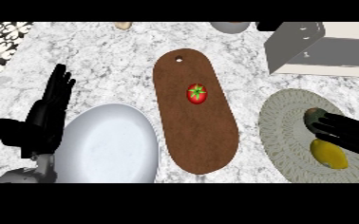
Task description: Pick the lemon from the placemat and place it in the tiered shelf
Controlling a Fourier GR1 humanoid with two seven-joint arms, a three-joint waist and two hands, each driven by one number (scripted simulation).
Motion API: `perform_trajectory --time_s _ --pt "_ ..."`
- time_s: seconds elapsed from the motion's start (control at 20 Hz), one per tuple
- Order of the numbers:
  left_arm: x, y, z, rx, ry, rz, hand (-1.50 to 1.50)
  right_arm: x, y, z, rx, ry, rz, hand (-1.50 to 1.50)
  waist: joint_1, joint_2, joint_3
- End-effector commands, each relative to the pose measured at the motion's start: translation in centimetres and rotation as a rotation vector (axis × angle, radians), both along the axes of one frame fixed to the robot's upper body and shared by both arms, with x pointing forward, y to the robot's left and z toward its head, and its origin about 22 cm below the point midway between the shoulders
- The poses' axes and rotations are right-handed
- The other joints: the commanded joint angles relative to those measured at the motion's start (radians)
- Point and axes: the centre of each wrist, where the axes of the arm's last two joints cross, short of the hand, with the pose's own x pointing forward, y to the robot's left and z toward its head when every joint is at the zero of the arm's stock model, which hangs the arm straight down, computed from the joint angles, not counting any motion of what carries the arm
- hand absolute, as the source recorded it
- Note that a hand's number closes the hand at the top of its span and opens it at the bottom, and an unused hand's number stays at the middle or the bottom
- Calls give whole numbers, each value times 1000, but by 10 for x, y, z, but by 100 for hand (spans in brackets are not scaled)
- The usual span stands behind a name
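Note:
The yellow lemon (328, 154) lies on the round woven placemat (279, 123) at the right, near its lower edge. My right hand (339, 130) comes in from the right edge with its fingers stretched out open, just above the lemon and partly over it. A dark green-brown fruit (313, 115) sits beside the fingertips on the same mat. The grey and cream tiered shelf (303, 47) stands at the back right. My left hand (48, 108) rests open at the left edge, fingers up.
A long brown cutting board (200, 137) with a red tomato (197, 94) lies in the middle. A large white plate (105, 144) sits at front left beside my left hand. A small beige item (123, 25) and a grey bowl (230, 26) stand at the back.

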Motion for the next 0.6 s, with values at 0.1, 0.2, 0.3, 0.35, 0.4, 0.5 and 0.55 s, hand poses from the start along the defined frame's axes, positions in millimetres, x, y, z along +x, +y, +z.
perform_trajectory --time_s 0.1,0.2,0.3,0.35,0.4,0.5,0.55 --pt "13 4 -7 -6 7 7 0 16 0 -16 27 5 73 -150 -3 1 0" --pt "-4 19 8 13 7 10 0 19 -5 5 48 22 77 -150 0 -1 0" --pt "11 -4 11 -10 2 2 0 8 -9 -27 74 10 89 -150 -4 0 0" --pt "12 12 3 -2 -3 1 0 17 7 -25 66 7 104 -150 -3 0 0" --pt "-11 -6 8 -8 -25 12 0 12 14 -40 71 11 109 -150 3 -2 0" --pt "-2 -4 0 -3 -4 -6 0 13 -1 -33 67 18 111 -150 -2 -1 0" --pt "12 11 3 -5 -5 8 0 11 1 -31 49 19 103 -150 -7 -1 0"
